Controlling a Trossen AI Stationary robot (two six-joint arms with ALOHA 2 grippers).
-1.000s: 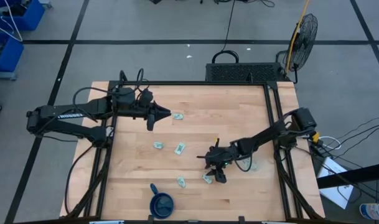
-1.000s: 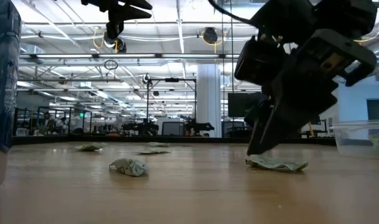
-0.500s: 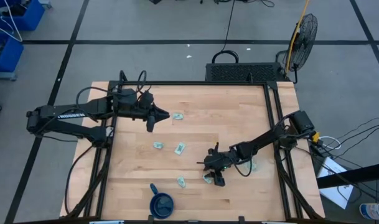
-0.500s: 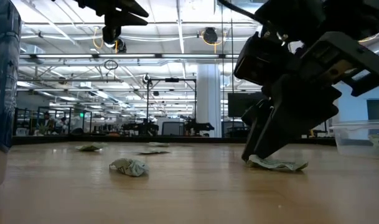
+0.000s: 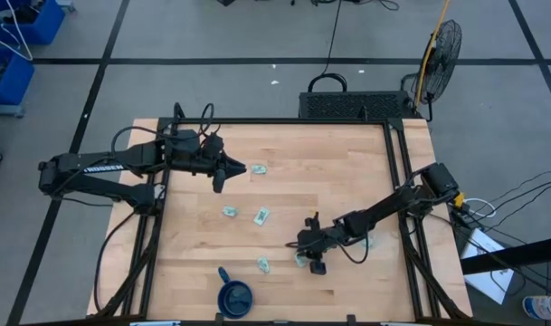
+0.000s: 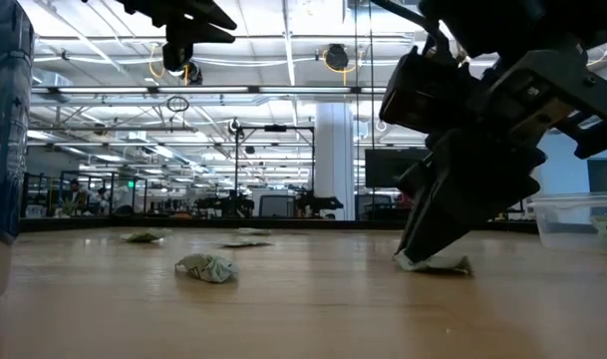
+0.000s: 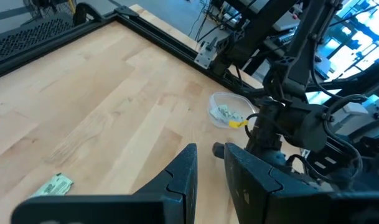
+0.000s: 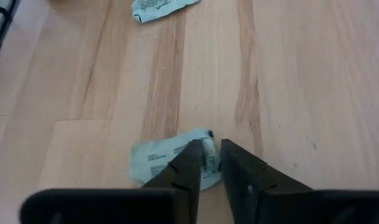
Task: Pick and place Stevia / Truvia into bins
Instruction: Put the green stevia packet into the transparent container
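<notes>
Because the sachets lie flat on the worktop (image 5: 347, 158), lowered steeply: right claw (image 8: 205, 163) pressed nearly together, pinching one crumpled sachet (image 8: 161, 163) at its edge, the only part thin fingers can catch. Probably about to lift toward the clear bin (image 7: 229, 112), sitting near the worktop's right edge. Left claw (image 7: 205, 165) hovering high over the back left, narrowly closed, empty, waiting.

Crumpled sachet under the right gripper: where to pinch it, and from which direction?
Judging by the right wrist view, come straight down and pinch the raised crumpled edge of the sachet. It lies almost flat on the table, so a side approach has nothing to catch; only the puckered fold stands up. The right gripper is already there, fingers nearly closed on that edge. The left gripper waits above the table's far left.
</notes>
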